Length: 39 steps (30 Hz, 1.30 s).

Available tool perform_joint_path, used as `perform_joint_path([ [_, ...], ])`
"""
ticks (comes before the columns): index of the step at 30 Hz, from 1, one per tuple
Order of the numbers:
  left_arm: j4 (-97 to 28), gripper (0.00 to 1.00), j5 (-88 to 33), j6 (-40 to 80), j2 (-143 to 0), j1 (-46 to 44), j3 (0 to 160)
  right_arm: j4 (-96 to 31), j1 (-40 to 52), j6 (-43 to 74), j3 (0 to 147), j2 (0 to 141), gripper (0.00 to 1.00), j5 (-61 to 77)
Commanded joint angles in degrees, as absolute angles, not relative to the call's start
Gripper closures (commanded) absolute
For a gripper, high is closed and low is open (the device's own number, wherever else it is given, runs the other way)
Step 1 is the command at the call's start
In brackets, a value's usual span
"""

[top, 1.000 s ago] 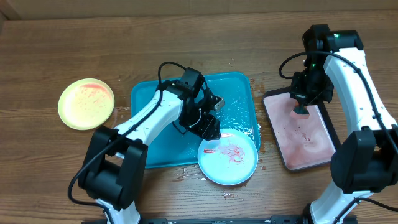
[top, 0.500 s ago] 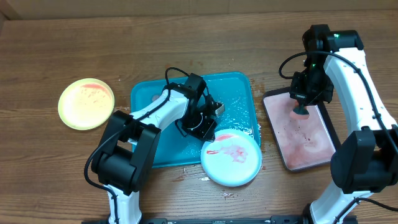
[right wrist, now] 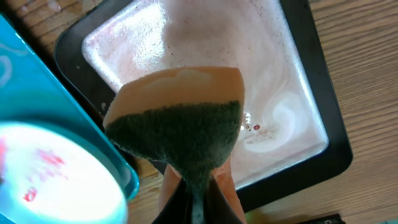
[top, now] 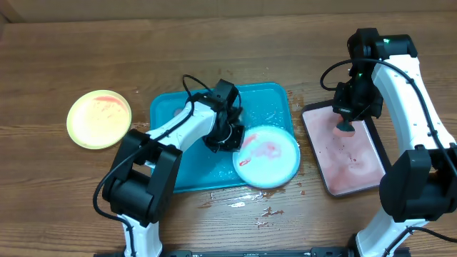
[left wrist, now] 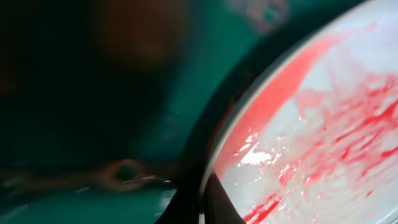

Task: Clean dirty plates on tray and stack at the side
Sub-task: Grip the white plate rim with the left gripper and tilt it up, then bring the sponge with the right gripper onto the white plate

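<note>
A light blue plate (top: 268, 157) smeared with red sauce hangs tilted over the right front corner of the teal tray (top: 184, 165). My left gripper (top: 230, 137) is shut on its left rim. In the left wrist view the rim runs between my dark fingertips (left wrist: 219, 208), with the smeared plate face (left wrist: 323, 130) to the right. A yellow-green plate (top: 99, 118) with an orange smear lies on the table at the far left. My right gripper (top: 345, 123) is shut on a tan and green sponge (right wrist: 180, 124) above the black-rimmed tray (top: 383, 151).
The black-rimmed tray (right wrist: 323, 74) holds pinkish water. Wet spots and red drips mark the wood in front of the teal tray (right wrist: 93, 134). The left arm lies across the teal tray's middle.
My left gripper has shut on the blue plate's rim. The plate has lifted and shifted back from the table's front edge, over the tray's corner. The right arm has not moved.
</note>
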<state>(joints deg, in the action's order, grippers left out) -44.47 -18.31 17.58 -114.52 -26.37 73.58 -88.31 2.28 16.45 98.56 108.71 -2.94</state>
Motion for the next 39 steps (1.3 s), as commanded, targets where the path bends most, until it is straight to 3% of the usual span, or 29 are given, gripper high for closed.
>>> perform_joint_path([
  [1,-46.5,0.96,1.6,36.5,-116.5,-24.5,72.3,-87.9,2.1,16.3,98.6,108.1,0.96,-2.7],
  [11,-50.9,0.96,9.4,49.5,-116.5,-24.3,72.3,-87.1,2.1,16.3,98.6,108.1,0.96,-2.7],
  [13,-50.5,0.85,9.5,48.7,-116.5,-24.3,72.3,-87.0,2.1,16.3,98.6,108.1,0.96,-2.7],
  [16,-49.1,0.80,9.5,44.5,-116.5,-24.3,72.3,-87.1,2.1,16.3,98.6,108.1,0.96,-2.7],
  [22,-44.4,0.58,10.1,36.8,-116.5,-24.4,72.3,-87.1,2.1,15.7,98.6,108.1,0.96,-1.8],
  [29,-40.0,0.64,9.9,28.2,-116.5,-24.4,72.3,-86.9,2.1,14.7,98.6,108.1,0.96,-1.0],
  [31,-39.3,0.80,9.2,26.2,-116.5,-24.4,72.3,-86.9,2.1,14.7,98.6,108.1,0.96,-1.0],
  [32,-39.2,0.93,8.7,25.2,-116.5,-24.4,72.3,-86.9,2.1,14.7,98.6,108.1,0.96,-0.9],
  [33,-39.2,0.96,8.4,24.6,-116.5,-24.4,72.3,-86.9,2.1,14.7,98.6,108.1,0.95,-1.0],
  [39,-41.2,0.96,7.6,28.1,-116.5,-24.3,72.3,-86.3,2.2,11.3,98.6,108.1,0.96,3.8],
])
